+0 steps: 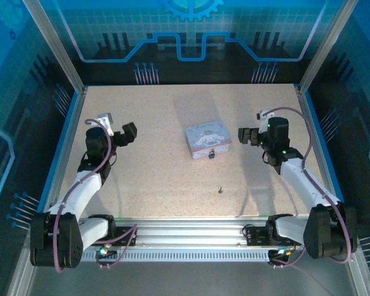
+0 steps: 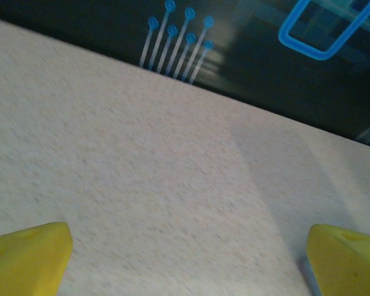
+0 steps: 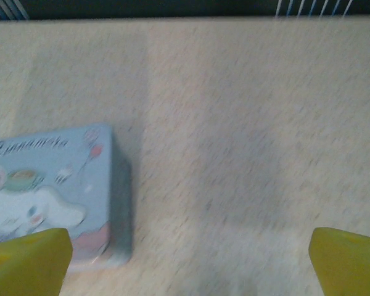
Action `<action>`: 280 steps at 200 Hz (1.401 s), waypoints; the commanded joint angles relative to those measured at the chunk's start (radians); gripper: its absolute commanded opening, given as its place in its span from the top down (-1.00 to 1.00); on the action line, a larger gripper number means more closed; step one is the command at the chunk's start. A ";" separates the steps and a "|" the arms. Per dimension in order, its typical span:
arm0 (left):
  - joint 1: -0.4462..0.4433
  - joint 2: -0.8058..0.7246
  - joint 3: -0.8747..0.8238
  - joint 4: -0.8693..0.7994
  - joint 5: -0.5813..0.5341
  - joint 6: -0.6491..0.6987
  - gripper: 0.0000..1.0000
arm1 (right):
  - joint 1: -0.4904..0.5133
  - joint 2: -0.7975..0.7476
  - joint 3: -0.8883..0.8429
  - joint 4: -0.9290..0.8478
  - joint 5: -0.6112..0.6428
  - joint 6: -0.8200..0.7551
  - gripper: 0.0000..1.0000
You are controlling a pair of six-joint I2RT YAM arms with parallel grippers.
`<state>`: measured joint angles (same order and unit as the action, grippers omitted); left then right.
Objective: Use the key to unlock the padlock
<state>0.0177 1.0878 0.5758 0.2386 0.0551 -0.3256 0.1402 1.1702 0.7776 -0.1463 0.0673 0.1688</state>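
Note:
The tiny dark padlock (image 1: 212,154) hangs at the near edge of a pastel cartoon tin (image 1: 208,138) in the middle of the table. The small dark key (image 1: 220,190) lies alone on the table, nearer to me than the tin. My left gripper (image 1: 128,133) hovers open, well left of the tin, with yellow fingertips (image 2: 28,256) wide apart over bare table. My right gripper (image 1: 245,135) is open just right of the tin, nothing between its fingertips (image 3: 345,259). The tin (image 3: 46,191) fills the lower left of the right wrist view.
The speckled beige table (image 1: 154,179) is bounded by aluminium posts and blue rails (image 1: 65,142) on both sides, with dark printed panels behind. A slotted metal rail (image 1: 185,237) carrying the arm bases runs along the near edge.

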 commanded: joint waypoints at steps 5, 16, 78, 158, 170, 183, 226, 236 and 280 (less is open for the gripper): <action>-0.053 -0.041 -0.014 -0.239 0.159 -0.179 -0.97 | 0.116 -0.032 0.055 -0.403 -0.017 0.126 -0.97; -0.097 -0.060 -0.033 -0.231 0.165 -0.219 -0.97 | 0.192 -0.045 0.052 -0.462 -0.004 0.170 -0.93; -0.356 0.022 -0.069 -0.053 0.198 -0.351 -0.96 | 0.459 -0.021 -0.054 -0.524 -0.067 0.352 -0.61; -0.549 0.236 -0.019 0.140 0.167 -0.417 -0.96 | 0.591 0.226 -0.054 -0.475 -0.095 0.339 -0.26; -0.557 0.254 -0.009 0.147 0.168 -0.418 -0.96 | 0.605 0.255 -0.051 -0.475 -0.091 0.337 -0.21; -0.562 0.267 0.001 0.150 0.170 -0.418 -0.97 | 0.613 0.275 -0.044 -0.482 -0.074 0.336 -0.16; -0.565 0.275 0.011 0.139 0.169 -0.408 -0.98 | 0.619 0.281 -0.041 -0.471 -0.049 0.335 -0.04; -0.565 0.275 0.012 0.136 0.167 -0.408 -0.97 | 0.619 0.281 -0.032 -0.478 -0.035 0.333 -0.01; -0.565 0.265 0.009 0.132 0.165 -0.402 -0.97 | 0.624 0.276 -0.002 -0.503 0.012 0.323 0.12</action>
<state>-0.5396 1.3602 0.5606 0.3542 0.2256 -0.7345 0.7475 1.4467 0.7403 -0.6209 0.0425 0.4973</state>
